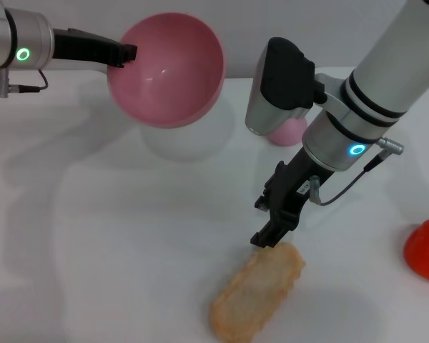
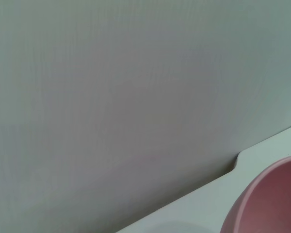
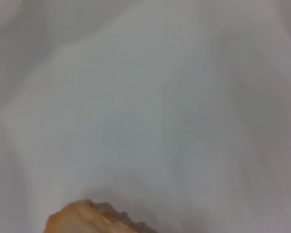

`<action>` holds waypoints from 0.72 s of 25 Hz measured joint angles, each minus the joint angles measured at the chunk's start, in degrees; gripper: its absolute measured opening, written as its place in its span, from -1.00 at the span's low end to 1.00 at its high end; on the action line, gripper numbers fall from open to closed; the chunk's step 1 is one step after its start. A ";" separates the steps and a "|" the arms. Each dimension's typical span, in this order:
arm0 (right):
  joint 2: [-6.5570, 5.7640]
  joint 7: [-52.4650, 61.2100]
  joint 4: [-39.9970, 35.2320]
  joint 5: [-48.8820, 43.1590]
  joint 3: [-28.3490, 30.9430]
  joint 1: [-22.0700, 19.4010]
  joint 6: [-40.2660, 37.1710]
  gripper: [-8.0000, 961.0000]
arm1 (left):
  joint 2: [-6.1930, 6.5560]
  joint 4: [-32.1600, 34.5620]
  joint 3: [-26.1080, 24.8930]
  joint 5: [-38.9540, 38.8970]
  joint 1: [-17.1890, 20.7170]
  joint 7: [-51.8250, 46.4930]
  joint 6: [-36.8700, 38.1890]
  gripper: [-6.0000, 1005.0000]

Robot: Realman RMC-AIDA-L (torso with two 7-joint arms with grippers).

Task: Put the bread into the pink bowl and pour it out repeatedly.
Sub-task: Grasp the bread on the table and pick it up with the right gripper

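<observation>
- Near my front edge, the bread (image 1: 257, 293) lies flat on the white table (image 1: 93, 271).
- My right gripper (image 1: 272, 236) hovers above the loaf's far end; jaws open.
- My left gripper (image 1: 125, 53) pinches the pink bowl (image 1: 168, 68) by its rim, raised and tilted.

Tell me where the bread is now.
In the head view the bread lies on the white table, near the front, right of centre, just below the right gripper.
</observation>
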 joint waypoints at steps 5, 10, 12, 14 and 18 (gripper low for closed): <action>0.12 -0.31 0.11 -0.08 -2.48 0.02 -2.04 0.47 | -0.08 0.00 -0.01 0.00 0.13 0.00 -0.07 -0.88; 0.18 -0.70 0.14 0.16 -4.18 -0.25 -3.13 0.47 | -0.08 0.00 -0.01 0.03 0.16 0.00 -0.36 -0.88; 0.19 -0.74 -0.14 0.22 -4.21 -0.13 -3.17 0.47 | -0.08 -0.25 -0.01 0.06 0.18 0.00 -0.59 -0.88; 0.20 -0.75 -1.04 0.28 -4.18 -0.06 -2.95 0.47 | -0.06 -0.74 -0.01 0.15 0.12 0.00 -0.97 -0.88; 0.21 -0.74 -3.78 0.34 -4.15 -0.40 -2.18 0.47 | -0.04 -0.76 -0.01 0.18 0.09 0.00 -0.98 -0.88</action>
